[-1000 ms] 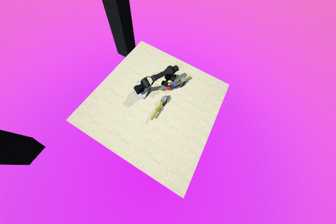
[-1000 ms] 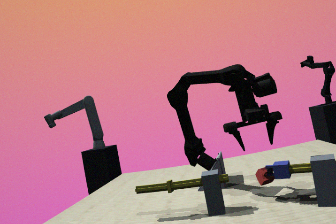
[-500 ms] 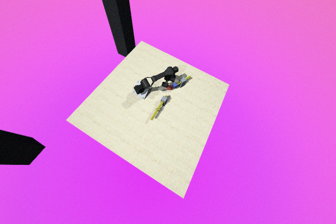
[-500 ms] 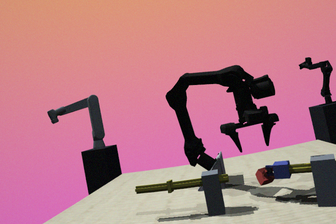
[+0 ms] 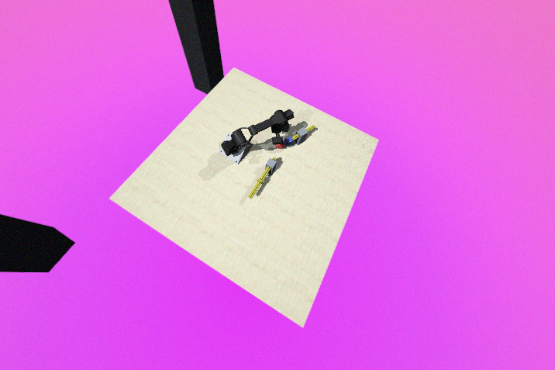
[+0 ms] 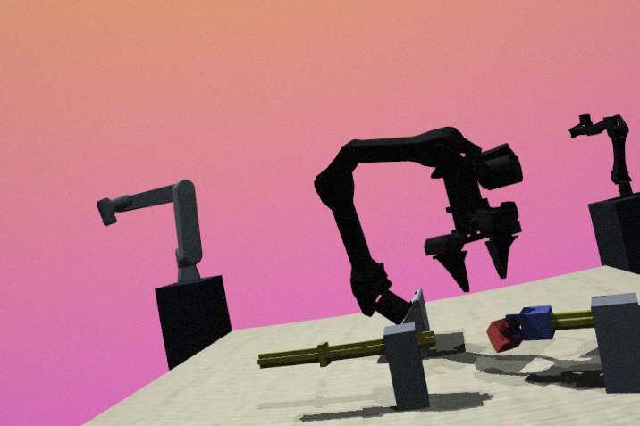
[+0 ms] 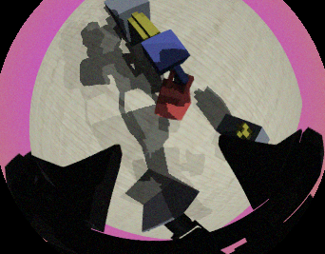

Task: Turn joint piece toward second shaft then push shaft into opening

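Observation:
My gripper [image 6: 485, 284] [image 7: 172, 146] is open and empty, above the red joint piece [image 5: 279, 146] [image 6: 503, 335] [image 7: 180, 96]. The fingertips do not touch it. The red piece hangs tilted on its hinge at the blue part [image 6: 536, 322] [image 7: 166, 46] on the end of the fixed yellow shaft [image 6: 571, 320] [image 7: 143, 24]. Its opening is too unclear to read. That shaft runs through a grey block [image 5: 302, 134] [image 6: 619, 346] [image 7: 128, 8]. The second yellow shaft [image 5: 256, 188] [image 6: 352, 351] [image 7: 244, 131] passes through another grey block [image 5: 270, 165] [image 6: 407, 367], its near end short of the red piece.
The second shaft carries a raised yellow collar [image 5: 260, 180] [image 6: 323, 354]. My arm's base plate [image 5: 238, 154] [image 7: 169, 198] stands on the pale table [image 5: 185, 184] [image 6: 187, 394]. Other arms stand on dark pedestals [image 5: 194, 26] [image 6: 195, 319] beyond the table.

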{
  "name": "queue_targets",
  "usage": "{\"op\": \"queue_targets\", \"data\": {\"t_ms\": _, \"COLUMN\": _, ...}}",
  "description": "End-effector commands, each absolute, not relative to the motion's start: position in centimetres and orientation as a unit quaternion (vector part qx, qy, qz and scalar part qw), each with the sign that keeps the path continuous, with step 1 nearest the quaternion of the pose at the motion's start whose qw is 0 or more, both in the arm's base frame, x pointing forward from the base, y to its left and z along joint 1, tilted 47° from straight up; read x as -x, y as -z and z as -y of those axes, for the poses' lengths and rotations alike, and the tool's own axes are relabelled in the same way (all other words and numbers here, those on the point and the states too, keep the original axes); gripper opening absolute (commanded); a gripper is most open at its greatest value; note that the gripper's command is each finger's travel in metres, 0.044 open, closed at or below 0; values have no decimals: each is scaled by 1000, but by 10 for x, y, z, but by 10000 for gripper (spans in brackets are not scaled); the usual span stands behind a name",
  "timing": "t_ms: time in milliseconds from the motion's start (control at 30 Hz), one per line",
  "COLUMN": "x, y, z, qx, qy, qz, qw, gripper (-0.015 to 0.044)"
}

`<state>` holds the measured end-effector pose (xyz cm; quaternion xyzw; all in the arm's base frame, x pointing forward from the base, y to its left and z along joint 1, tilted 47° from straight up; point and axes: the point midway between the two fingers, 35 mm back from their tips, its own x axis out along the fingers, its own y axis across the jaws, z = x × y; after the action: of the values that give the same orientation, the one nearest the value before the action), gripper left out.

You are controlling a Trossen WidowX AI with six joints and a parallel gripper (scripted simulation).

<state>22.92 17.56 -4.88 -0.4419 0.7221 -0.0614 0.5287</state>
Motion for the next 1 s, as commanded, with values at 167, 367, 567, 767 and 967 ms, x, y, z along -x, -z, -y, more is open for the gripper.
{"op": "queue_targets", "data": {"t_ms": 167, "x": -229, "y": 50, "z": -173, "qx": 512, "qy": -33, "qz": -716, "qw": 473, "gripper": 440}}
{"op": "queue_targets", "data": {"t_ms": 367, "x": -228, "y": 51, "z": -173, "qx": 555, "qy": -97, "qz": -706, "qw": 430, "gripper": 440}}
{"op": "queue_targets", "data": {"t_ms": 567, "x": -228, "y": 51, "z": -172, "qx": 594, "qy": -160, "qz": -690, "qw": 382, "gripper": 440}}
{"op": "queue_targets", "data": {"t_ms": 767, "x": -227, "y": 52, "z": -171, "qx": 629, "qy": -220, "qz": -668, "qw": 332, "gripper": 440}}
{"op": "queue_targets", "data": {"t_ms": 967, "x": -227, "y": 53, "z": -171, "qx": 659, "qy": -278, "qz": -641, "qw": 277, "gripper": 440}}
